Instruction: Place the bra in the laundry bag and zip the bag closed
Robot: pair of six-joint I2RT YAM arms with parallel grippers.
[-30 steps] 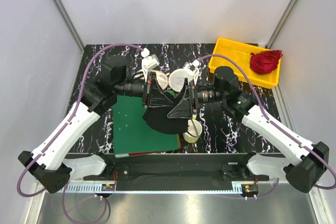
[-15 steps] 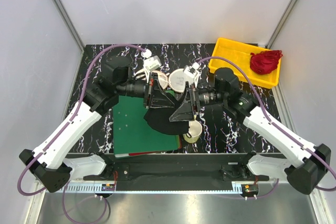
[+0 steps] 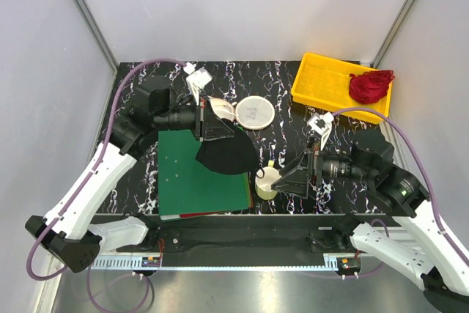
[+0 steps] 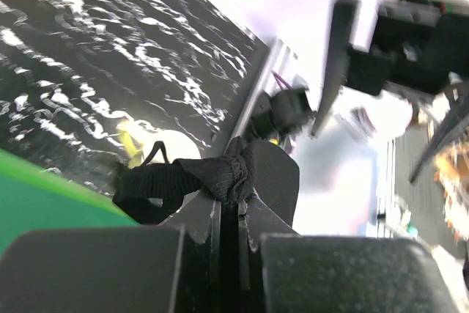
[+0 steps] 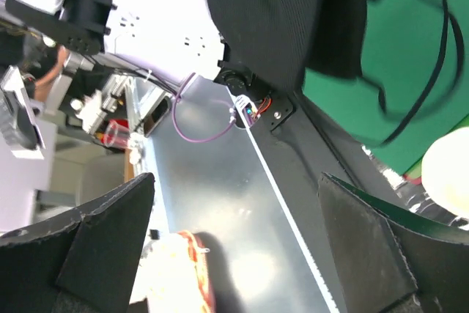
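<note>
So the left claw (image 3: 213, 125) is clamped fully shut on a bunched-up bit of the bra (image 3: 227, 156). The left wrist view shows just a small wad of black fabric and strap pinched between the fingers, with the rest of the bra dangling below over the far right part of the green mat (image 3: 192, 181). The right claw (image 3: 293, 179) is spread wide with nothing in it, held high just right of the cream cup (image 3: 267, 182). The laundry bag (image 3: 255, 112) lies flat on the table, just to the far right of the bra, and I can't tell from here whether its zipper is open at all. My biggest worry is that it's such a skimpy grip that a quick swing toward the bag could let the fabric slide out and drop on the mat. Second, if the bag is lying shut or collapsed, the bra will just land on top of it instead of going in, so something has to hold the mouth open. Also, the open right claw is too high to knock the cup over, but the loose straps could snag on it.
</note>
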